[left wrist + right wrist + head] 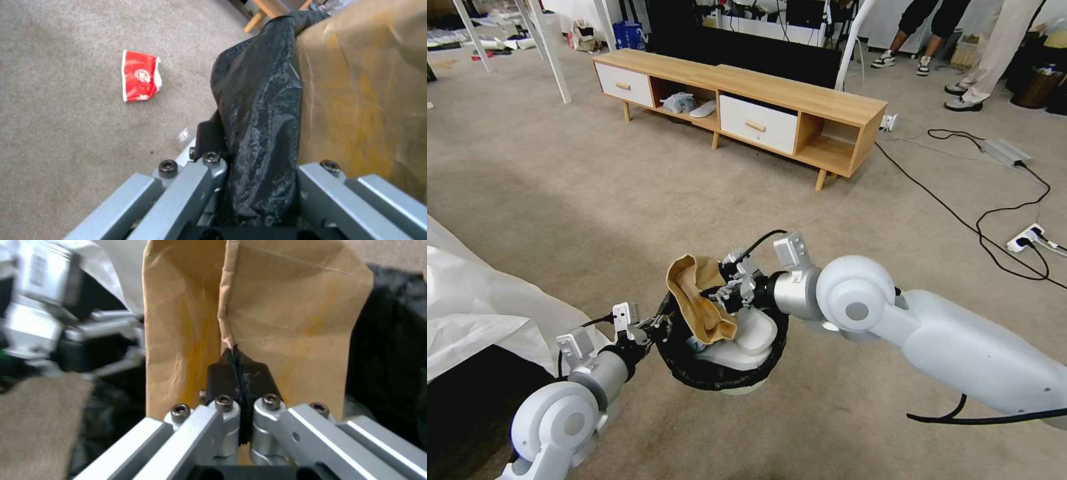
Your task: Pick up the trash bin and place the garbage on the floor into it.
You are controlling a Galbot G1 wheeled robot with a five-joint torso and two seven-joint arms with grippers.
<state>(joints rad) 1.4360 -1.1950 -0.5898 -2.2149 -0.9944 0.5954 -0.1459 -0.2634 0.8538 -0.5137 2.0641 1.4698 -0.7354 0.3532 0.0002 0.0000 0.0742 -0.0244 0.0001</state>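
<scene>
1. Carpeted floor, head view: left gripper holds bin up by its rim; right gripper lowers bag into it.
2. Left wrist: clamped on liner; packet on floor, left to collect.
3. Right wrist: pads pinched together on bag fold, not released.

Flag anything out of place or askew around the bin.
The brown paper bag, pinched by the right end effector, sticks up over the trash bin's rim instead of lying inside. A red-white packet lies on the carpet. The left end effector grips the rim.

One bin, one paper bag, one packet
</scene>
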